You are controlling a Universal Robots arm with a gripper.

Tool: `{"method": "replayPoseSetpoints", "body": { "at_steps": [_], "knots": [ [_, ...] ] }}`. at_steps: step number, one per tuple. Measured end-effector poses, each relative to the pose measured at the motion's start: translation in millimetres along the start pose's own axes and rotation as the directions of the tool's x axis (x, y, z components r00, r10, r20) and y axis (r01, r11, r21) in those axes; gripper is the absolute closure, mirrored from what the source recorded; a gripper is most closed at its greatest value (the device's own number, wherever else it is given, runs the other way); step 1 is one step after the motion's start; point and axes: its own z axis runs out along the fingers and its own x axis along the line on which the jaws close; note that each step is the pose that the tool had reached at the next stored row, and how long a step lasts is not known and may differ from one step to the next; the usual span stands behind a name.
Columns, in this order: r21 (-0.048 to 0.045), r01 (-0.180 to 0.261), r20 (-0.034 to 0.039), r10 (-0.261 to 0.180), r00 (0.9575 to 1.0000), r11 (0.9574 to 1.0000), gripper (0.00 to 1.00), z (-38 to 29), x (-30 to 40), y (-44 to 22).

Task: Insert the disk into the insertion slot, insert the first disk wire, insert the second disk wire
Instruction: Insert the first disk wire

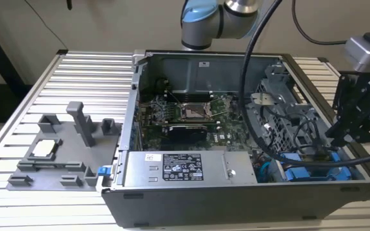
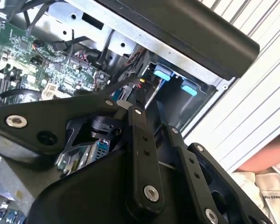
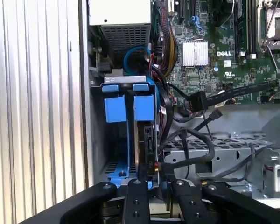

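One disk (image 3: 147, 140) stands slotted just beyond the claw (image 3: 157, 183), whose grip I cannot tell.

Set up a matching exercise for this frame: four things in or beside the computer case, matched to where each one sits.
Things:
1 disk
2 power supply
3 grey fixture
4 motherboard

Places:
A on the slatted table, outside the case
B in a blue carrier, in the case's corner bay
C along the case's near wall in the exterior view, white label on top
D on the case floor, green

Pairs: 1-B, 2-C, 3-A, 4-D
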Motion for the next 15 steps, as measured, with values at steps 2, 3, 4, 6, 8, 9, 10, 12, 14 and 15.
{"method": "replayPoseSetpoints", "body": {
  "at_steps": [2, 3, 4, 6, 8, 9, 10, 12, 14, 15],
  "knots": [
    [0.0001, 0.000, -0.0001, 0.000, 1.0000, 1.0000, 0.73, -8.2, -0.1, 0.4],
    [0.0002, 0.000, -0.0002, 0.000, 1.0000, 1.0000, 0.73, -9.5, -0.2, 0.5],
    [0.0001, 0.000, 0.0000, 0.000, 1.0000, 1.0000, 0.73, -9.5, -0.2, 0.5],
    [0.0001, 0.000, 0.0001, 0.000, 1.0000, 1.0000, 0.73, -9.5, -0.2, 0.6],
    [0.0001, 0.000, 0.0000, 0.000, 1.0000, 1.0000, 0.73, -9.5, -0.1, 0.6],
    [0.0001, 0.000, -0.0002, 0.000, 1.0000, 1.0000, 0.73, -9.7, -0.7, 0.6],
    [0.0002, 0.000, -0.0006, 0.000, 1.0000, 1.0000, 0.73, -9.6, -3.4, 0.8],
    [0.0003, 0.000, -0.0026, 0.000, 1.0000, 1.0000, 0.73, -9.4, -11.1, 1.0],
    [0.0004, 0.000, -0.0062, 0.000, 1.0000, 1.0000, 0.73, -9.4, -19.0, 1.4],
    [0.0004, -0.001, -0.0079, 0.001, 1.0000, 1.0000, 0.73, -9.2, -22.2, 1.6]
  ]
}}
